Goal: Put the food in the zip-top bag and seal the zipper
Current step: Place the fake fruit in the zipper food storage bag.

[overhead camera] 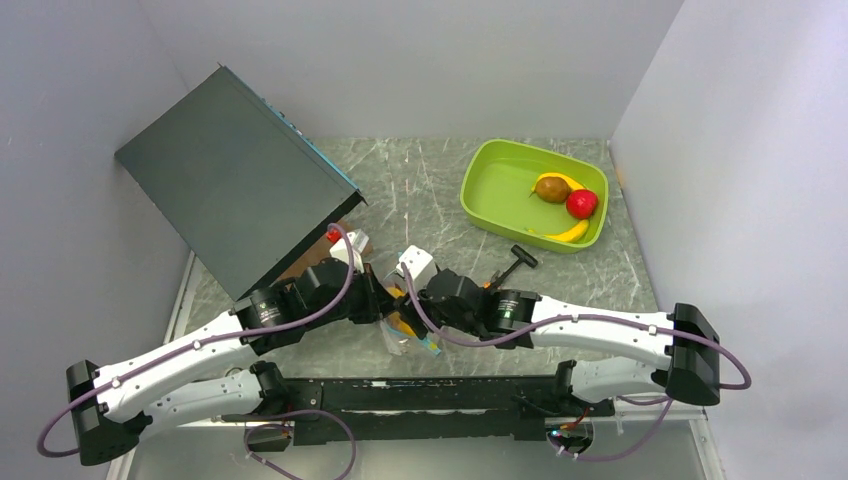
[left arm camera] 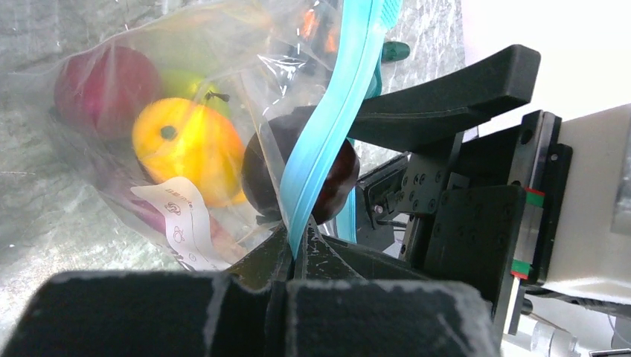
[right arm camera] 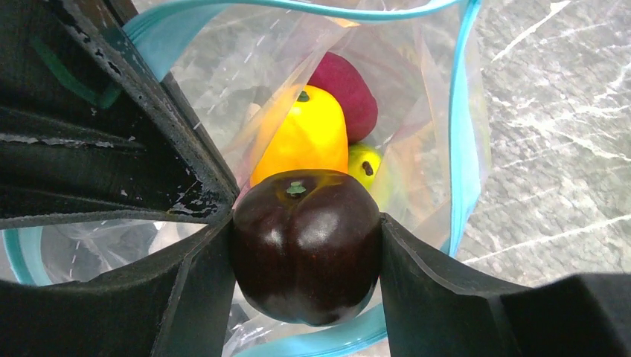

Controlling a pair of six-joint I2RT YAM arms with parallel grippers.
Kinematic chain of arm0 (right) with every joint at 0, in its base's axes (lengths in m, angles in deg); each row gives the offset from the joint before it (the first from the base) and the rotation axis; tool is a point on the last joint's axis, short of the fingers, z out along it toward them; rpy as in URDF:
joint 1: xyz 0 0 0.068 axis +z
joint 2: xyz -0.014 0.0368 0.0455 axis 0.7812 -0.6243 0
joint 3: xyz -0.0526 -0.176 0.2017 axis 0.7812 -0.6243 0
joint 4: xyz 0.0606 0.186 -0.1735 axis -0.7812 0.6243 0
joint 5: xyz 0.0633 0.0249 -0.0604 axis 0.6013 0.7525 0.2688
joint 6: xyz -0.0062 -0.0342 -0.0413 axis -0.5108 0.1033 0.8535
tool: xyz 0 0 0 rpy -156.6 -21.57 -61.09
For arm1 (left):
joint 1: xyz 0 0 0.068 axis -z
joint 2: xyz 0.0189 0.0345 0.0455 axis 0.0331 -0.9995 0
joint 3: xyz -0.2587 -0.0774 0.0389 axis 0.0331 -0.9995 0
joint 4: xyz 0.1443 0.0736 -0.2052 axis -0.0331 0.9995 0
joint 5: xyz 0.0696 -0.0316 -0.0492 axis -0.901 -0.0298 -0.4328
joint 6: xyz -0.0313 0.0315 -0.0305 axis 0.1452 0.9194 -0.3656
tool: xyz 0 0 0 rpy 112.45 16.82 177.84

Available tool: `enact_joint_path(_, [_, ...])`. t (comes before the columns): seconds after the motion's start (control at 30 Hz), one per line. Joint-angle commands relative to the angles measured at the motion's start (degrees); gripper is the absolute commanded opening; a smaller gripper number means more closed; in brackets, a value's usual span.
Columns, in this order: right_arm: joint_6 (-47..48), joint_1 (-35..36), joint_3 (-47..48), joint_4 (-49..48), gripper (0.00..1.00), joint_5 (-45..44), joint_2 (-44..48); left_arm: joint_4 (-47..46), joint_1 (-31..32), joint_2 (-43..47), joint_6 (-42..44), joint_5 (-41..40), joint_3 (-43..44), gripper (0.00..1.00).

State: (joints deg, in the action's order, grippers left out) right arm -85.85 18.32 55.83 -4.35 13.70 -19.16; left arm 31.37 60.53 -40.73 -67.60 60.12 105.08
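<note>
Left gripper [left arm camera: 294,249]: jaws shut tight on the zipper [left arm camera: 327,126], pinching the blue-green strip and lifting one side of the zip-top bag [left arm camera: 223,37].
Right gripper [right arm camera: 305,242]: jaws clamped on the dark plum [right arm camera: 305,253], one finger on each flank, stem dimple facing the wrist camera.
Dark plum: at the bag's open mouth, framed by the zipper's loop in the right wrist view, pressed close behind the strip in the left wrist view.
Inside the bag: orange [right arm camera: 305,137], purple fruit [right arm camera: 346,93] and green apple [right arm camera: 363,165], bunched together beyond the plum.
Bag's place: between the two grippers, mid-table [overhead camera: 420,190], toward the near edge.
Lime-green tray [overhead camera: 490,175]: far right of the table, well apart from the bag, holding brown pear [overhead camera: 551,189], red fruit [overhead camera: 582,204] and yellow bananas [overhead camera: 568,232].
</note>
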Motion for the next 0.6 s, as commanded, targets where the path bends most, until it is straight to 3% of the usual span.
enact_joint_path(0.0, [-2.4,0.7,4.5,6.5,0.65,-6.1,0.0,-3.1,0.2,0.9,-1.9,-1.1,1.6,0.00])
enact_joint_path(0.2, [-2.5,0.7,5.0,3.1,0.85,0.1,2.1,-3.2,0.2,1.8,-2.7,-1.6,0.4,0.00])
enact_joint_path(0.57, [-2.1,0.7,9.3,3.6,0.87,0.9,5.1,-2.3,0.2,2.5,-2.9,-2.1,-0.2,0.00])
